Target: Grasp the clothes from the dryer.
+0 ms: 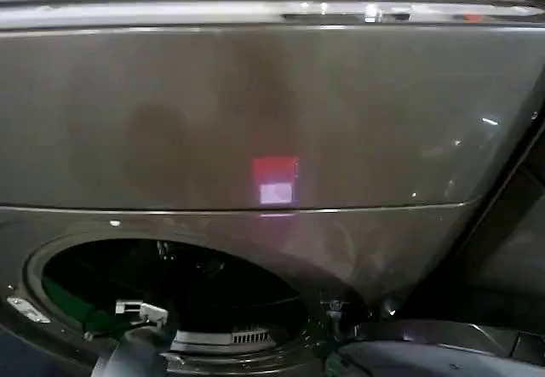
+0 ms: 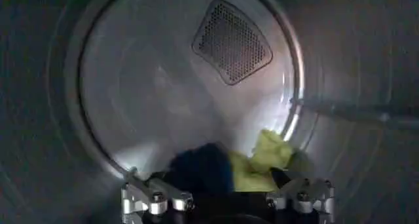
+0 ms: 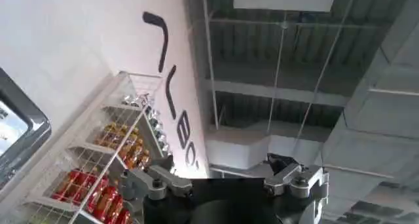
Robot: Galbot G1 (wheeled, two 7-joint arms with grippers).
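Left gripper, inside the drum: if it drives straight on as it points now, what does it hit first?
Most likely the clothes: the left gripper, open, faces the navy and lime pile just ahead. The drum's back wall lies beyond, though depth is hard to judge.

Bronze-grey dryer (image 1: 255,113), front glossy, with a red-and-white patch glowing at its middle. The porthole opening shows black, a flash of green at its edge. Inside, a pale silvery drum wall (image 2: 150,81) carries a dark perforated vent (image 2: 232,42). The clothes (image 2: 236,166): one dark navy piece, one lime yellow-green piece beside it.
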